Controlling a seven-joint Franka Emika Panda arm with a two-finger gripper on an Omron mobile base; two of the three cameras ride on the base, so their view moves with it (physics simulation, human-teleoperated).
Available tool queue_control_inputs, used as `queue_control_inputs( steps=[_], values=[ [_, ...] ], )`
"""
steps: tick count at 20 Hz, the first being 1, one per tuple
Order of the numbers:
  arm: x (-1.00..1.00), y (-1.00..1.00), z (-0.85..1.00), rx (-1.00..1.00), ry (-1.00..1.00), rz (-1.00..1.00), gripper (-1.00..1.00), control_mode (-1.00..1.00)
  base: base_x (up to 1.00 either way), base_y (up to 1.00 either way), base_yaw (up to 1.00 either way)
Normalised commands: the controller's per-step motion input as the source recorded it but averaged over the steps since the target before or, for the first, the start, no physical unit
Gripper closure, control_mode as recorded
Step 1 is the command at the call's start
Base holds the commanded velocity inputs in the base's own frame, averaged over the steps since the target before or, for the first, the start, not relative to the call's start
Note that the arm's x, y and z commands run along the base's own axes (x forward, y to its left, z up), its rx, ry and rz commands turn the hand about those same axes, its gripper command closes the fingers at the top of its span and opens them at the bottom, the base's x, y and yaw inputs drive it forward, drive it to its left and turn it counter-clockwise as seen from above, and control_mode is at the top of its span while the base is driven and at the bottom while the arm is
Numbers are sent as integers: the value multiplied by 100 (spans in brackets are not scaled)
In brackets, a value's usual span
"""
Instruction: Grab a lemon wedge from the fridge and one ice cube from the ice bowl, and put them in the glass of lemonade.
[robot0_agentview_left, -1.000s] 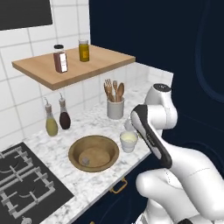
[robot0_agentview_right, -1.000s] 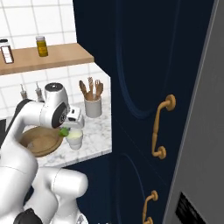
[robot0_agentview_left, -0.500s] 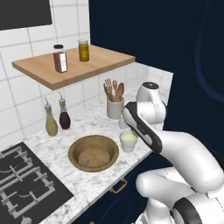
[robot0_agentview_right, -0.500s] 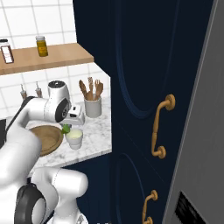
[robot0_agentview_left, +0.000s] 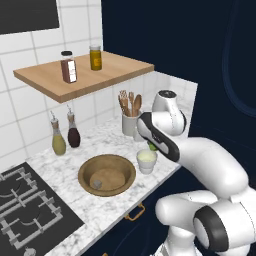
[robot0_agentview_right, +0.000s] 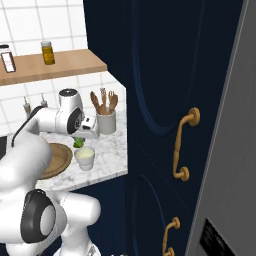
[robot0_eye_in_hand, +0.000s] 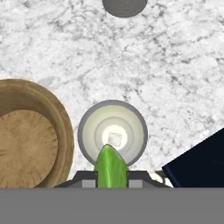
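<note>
I've got the gripper (robot0_eye_in_hand: 111, 175) clenched on the lemon wedge (robot0_eye_in_hand: 110, 166), hovering right above the glass of lemonade (robot0_eye_in_hand: 113, 134) on the worktop (robot0_eye_in_hand: 175, 65). Ice cube already looks in. Next: release over the glass.

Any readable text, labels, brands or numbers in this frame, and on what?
None can be read.
Dark bottle on the wooden shelf: pale label, print too small to read.
Grey fridge: black panel with pale marks, too blurred to read.
</note>
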Motion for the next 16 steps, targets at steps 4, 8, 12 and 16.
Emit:
queue_control_inputs(
  steps=[4,8,12,16],
  values=[
    [11,0,-2,0,3,-1,100,-100,0,0,0],
    [25,0,-38,0,2,0,100,-100,0,0,0],
    [7,0,-30,0,-1,0,100,-100,0,0,0],
    [10,6,0,0,-2,0,100,-100,0,0,0]
  ],
)
